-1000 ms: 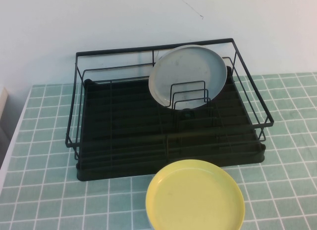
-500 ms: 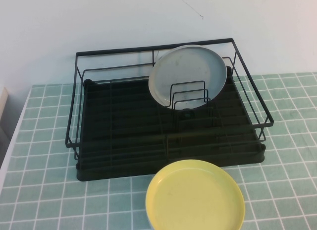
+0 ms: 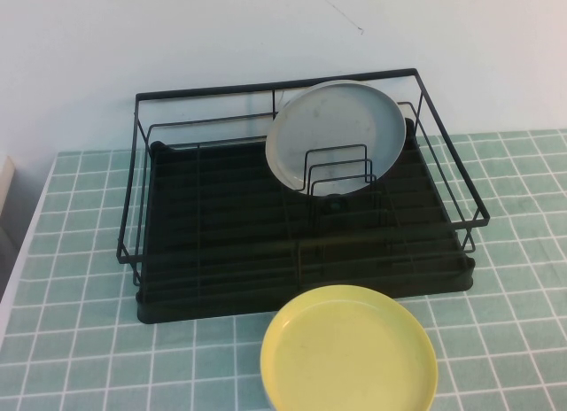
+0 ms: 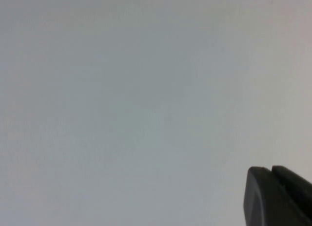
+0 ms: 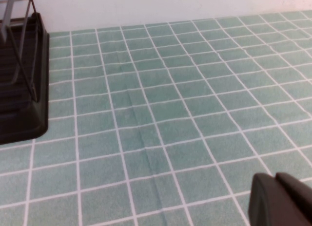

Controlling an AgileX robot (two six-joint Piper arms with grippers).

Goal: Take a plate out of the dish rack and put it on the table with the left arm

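the large black wire dish rack (image 3: 301, 207) with its black tray base sits toward the back of the pale green tiled tabletop (image 3: 523, 278), close to the white wall (image 3: 221, 39). one thing is in it: the round pale grey plate (image 3: 337, 136), propped nearly on edge in the rack's far right part, leaning back toward the rear rail, with the small upright wire dividers (image 3: 337, 172) crossing in front of its lower half. the other slots of the rack hold nothing that i can see. just in front of the rack, on the tiles at the near edge, lies a round yellow plate (image 3: 350, 353), flat and face up, its far rim near the rack's base.

neither arm reaches into the overhead view. the left hand (image 4: 279, 197) shows only as a dark tip in its own wrist view, against plain white; its fingers are closed on nothing. the right hand (image 5: 280, 199) hangs low over bare tiles, off to the rack's right side, a corner of the rack base visible beyond it; it too is closed on nothing.

compared with a second ago, nothing has shifted: both plates and the rack sit exactly as they were.
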